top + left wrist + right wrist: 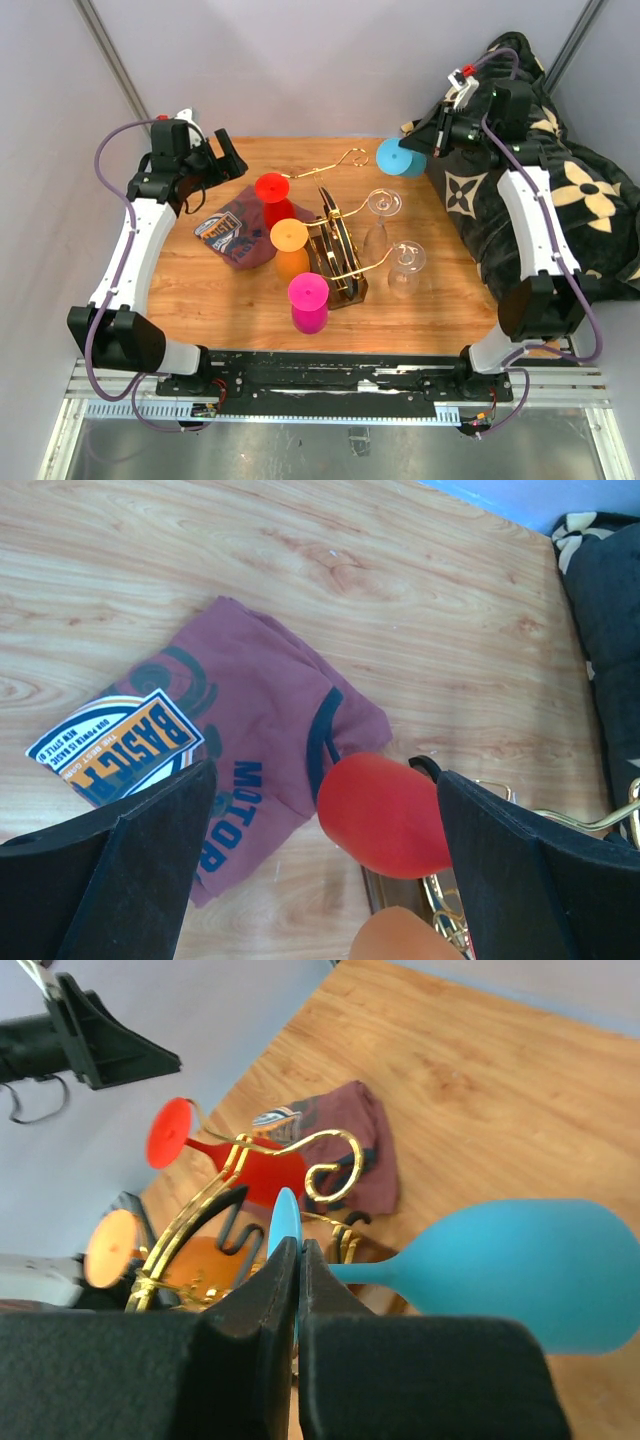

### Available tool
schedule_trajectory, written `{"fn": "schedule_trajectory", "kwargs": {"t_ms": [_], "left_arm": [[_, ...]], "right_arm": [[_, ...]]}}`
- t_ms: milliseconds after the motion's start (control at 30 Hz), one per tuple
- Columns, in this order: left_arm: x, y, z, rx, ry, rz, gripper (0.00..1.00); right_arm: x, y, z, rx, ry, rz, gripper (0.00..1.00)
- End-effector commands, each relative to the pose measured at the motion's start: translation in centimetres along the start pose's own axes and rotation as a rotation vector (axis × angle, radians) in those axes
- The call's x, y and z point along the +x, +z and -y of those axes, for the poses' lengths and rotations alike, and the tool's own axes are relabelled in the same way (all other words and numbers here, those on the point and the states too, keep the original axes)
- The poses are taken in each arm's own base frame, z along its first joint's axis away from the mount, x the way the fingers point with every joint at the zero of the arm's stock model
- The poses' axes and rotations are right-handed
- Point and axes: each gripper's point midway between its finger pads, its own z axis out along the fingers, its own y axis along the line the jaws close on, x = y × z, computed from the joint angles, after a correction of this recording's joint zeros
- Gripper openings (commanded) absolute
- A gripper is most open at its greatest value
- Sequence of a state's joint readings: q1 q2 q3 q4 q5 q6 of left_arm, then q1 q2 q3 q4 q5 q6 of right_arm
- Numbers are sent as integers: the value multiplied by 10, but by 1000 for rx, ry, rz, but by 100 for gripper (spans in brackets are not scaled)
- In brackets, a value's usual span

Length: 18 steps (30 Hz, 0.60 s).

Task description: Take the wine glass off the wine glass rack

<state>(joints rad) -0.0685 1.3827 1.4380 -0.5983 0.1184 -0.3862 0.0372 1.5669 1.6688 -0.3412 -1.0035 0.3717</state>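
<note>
The wine glass rack [336, 252] stands mid-table: a dark wooden base, upright panels and gold wire arms. Red [271, 190], orange [290, 243] and pink [309, 302] glasses and two clear glasses [380, 215] hang on it. My right gripper [432, 140] is shut on the foot of a blue wine glass [400, 157], held off the rack at the back right. In the right wrist view the fingers [262, 1300] pinch the blue foot [285, 1225] and the bowl [530, 1270] points right. My left gripper [220, 158] is open and empty at the back left, to the left of the red glass [385, 815].
A folded maroon T-shirt [238, 235] lies left of the rack; it also shows in the left wrist view [250, 730]. A black patterned blanket [540, 190] covers the table's right side. The rack's empty gold arm [330, 162] curls toward the back.
</note>
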Motion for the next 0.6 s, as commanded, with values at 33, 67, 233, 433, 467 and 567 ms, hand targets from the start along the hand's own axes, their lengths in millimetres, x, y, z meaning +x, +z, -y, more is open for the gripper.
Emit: {"fn": "schedule_trajectory", "kwargs": {"t_ms": [33, 67, 233, 433, 467, 567], "left_arm": [[-2, -7, 4, 29, 2, 27, 97], [-1, -6, 3, 31, 2, 27, 97], [4, -3, 2, 33, -4, 25, 97], [12, 5, 1, 42, -15, 2, 97], [13, 7, 0, 40, -16, -1, 97], [15, 10, -2, 34, -18, -8, 98]], "right_arm": [[-22, -1, 30, 39, -459, -35, 1], [-25, -1, 39, 61, -550, -39, 1], [-30, -2, 75, 150, -1008, -14, 1], [-6, 8, 89, -5, -1349, 2, 1], [-2, 11, 97, -4, -1392, -5, 1], [-6, 16, 119, 73, -1481, 67, 1]]}}
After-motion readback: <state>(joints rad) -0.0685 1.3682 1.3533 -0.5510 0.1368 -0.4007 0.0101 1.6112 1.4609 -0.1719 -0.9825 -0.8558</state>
